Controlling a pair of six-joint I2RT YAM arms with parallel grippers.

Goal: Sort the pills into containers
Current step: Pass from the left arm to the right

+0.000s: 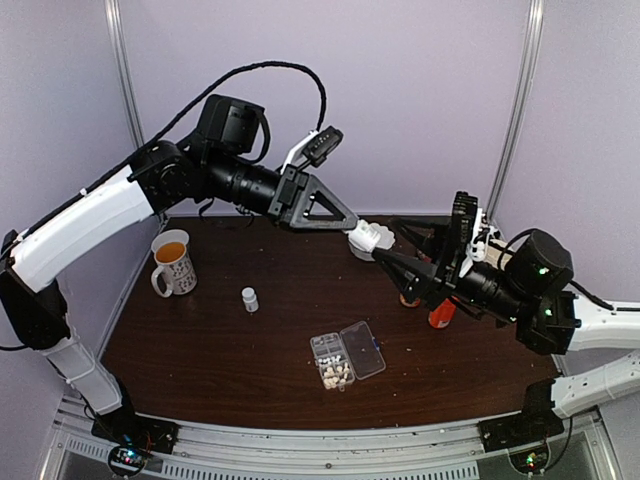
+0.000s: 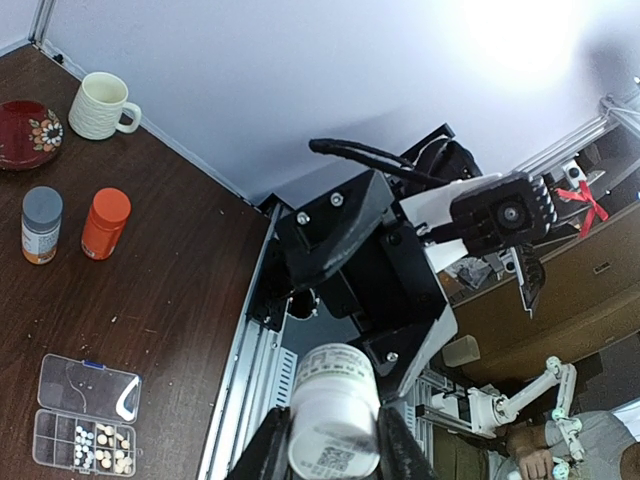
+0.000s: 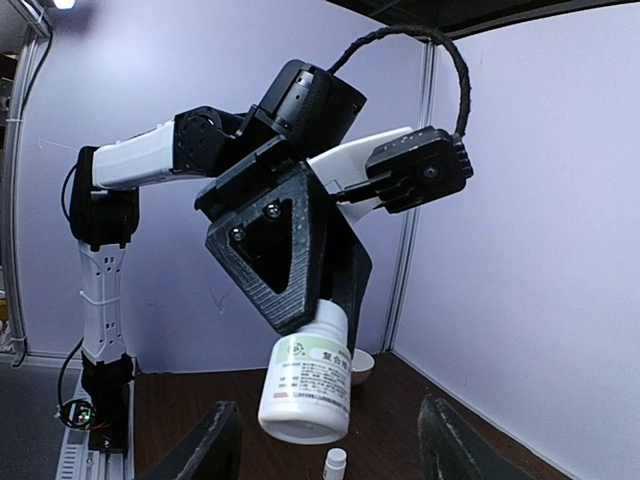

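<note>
The right gripper [image 3: 330,445] stands open, its fingers [image 3: 210,450] either side of the white bottle [image 3: 305,385] and clear of it. The left gripper [image 2: 332,445] is clamped on the bottle's other end, high over the table's [image 1: 230,350] middle. The pills [image 1: 336,376] lie in the organiser [image 1: 362,348], lid open, close to the near edge, about midway. The step looks like taking the bottle between arms: centre it between the fingers, close squarely, and let the left hold firm until the grip is sure. Towards the left edge stand a small white bottle [image 1: 250,299] and a mug [image 1: 174,262].
</note>
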